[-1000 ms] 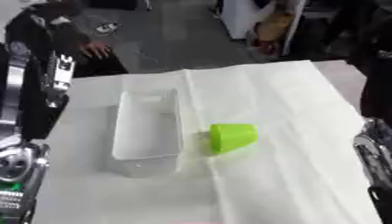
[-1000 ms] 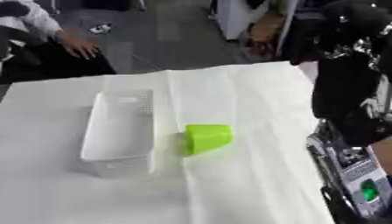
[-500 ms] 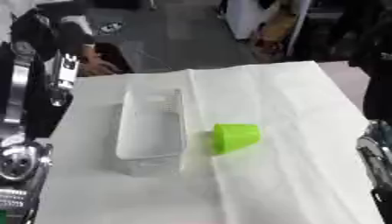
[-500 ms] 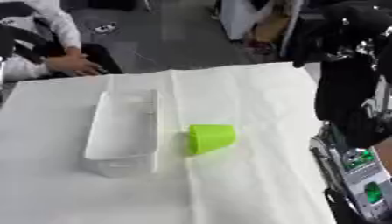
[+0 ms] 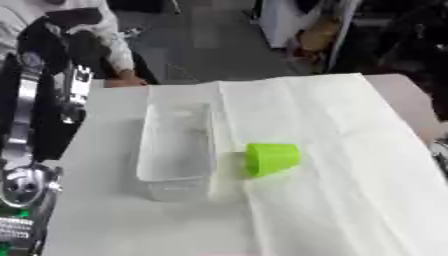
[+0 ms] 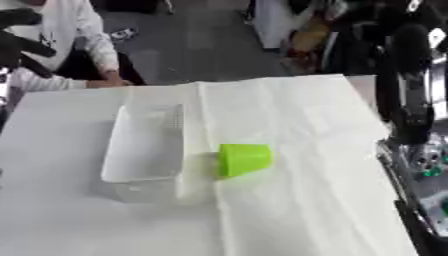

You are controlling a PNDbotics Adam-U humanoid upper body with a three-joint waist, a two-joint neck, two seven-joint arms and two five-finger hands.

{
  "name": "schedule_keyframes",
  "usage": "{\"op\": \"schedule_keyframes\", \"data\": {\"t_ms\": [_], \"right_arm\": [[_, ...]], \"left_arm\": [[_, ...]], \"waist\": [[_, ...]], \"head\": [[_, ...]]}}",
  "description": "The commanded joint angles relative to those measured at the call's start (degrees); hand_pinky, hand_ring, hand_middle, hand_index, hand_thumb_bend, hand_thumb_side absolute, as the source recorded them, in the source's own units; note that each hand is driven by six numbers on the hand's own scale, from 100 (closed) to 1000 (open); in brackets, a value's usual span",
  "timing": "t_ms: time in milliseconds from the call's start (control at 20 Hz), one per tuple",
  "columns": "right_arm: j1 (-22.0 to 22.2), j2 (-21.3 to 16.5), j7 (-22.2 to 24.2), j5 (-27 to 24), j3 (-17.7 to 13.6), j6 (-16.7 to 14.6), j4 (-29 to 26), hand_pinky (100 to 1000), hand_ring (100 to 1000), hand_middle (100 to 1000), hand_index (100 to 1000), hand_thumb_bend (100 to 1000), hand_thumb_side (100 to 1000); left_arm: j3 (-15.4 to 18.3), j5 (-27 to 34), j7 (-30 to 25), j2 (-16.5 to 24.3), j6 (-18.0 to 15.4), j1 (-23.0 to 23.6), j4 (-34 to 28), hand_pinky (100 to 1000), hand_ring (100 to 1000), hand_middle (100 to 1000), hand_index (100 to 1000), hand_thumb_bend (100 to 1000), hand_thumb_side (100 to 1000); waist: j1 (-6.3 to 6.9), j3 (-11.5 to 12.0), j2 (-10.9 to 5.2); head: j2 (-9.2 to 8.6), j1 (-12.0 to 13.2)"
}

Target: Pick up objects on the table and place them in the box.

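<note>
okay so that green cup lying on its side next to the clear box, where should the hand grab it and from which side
Probably from above, fingers and thumb closing across the middle of the green cup. It lies tipped on the white cloth, its wider end seemingly toward the clear box, so the curved wall faces up. Coming from the right keeps the hand away from the box.

This looks like a robotics lab or workshop. A table [image 6: 79, 115] draped in a creased white cloth [image 6: 297, 150] serves as the test bench. Beyond its far edge runs a bare grey floor [image 6: 201, 45], hard and plain, not a home's. At the far right, past the table's corner, dark equipment [image 6: 350, 30] crowds together beside something white and boxy [image 5: 280, 20]; what it is cannot be made out. A person [image 6: 74, 45] in a white top sits at the far left corner. Exposed green circuit boards [image 5: 13, 230] show on the robot's arm at the near left edge.
</note>
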Motion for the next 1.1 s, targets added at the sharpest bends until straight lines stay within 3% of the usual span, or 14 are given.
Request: {"op": "schedule_keyframes", "data": {"t_ms": [50, 350, 650, 1100], "right_arm": [[-3.45, -4.92, 5.55, 0.96, 1.25, 0.24, 3.77, 408, 648, 730, 808, 488, 845], [-10.06, -7.66, 14.31, 4.68, 4.46, -1.10, 14.42, 501, 701, 757, 835, 580, 849], [-16.14, -6.84, 21.54, 10.60, 6.74, -4.04, 25.30, 580, 738, 780, 850, 600, 866], [-20.52, -4.11, 25.07, 20.58, 7.18, -8.39, 35.73, 626, 756, 791, 857, 602, 868]], "left_arm": [[0.37, 0.07, -0.22, 1.49, 0.12, -0.31, -0.97, 439, 564, 752, 832, 276, 957], [0.28, 0.11, -0.43, 1.83, 0.15, 0.04, -0.97, 439, 564, 753, 832, 274, 958], [0.20, 0.23, -0.69, 2.06, 0.20, 0.35, -0.97, 440, 564, 753, 833, 271, 960], [0.20, 0.29, -0.85, 2.02, 0.15, 0.36, -0.97, 441, 564, 754, 833, 270, 961]], "waist": [[-0.08, -0.16, -0.96], [-0.40, -0.19, -1.18], [-0.62, -0.17, -1.39], [-0.66, -0.06, -1.36]], "head": [[0.11, -0.14], [0.98, -0.09], [1.25, 0.08], [0.98, 0.37]]}}
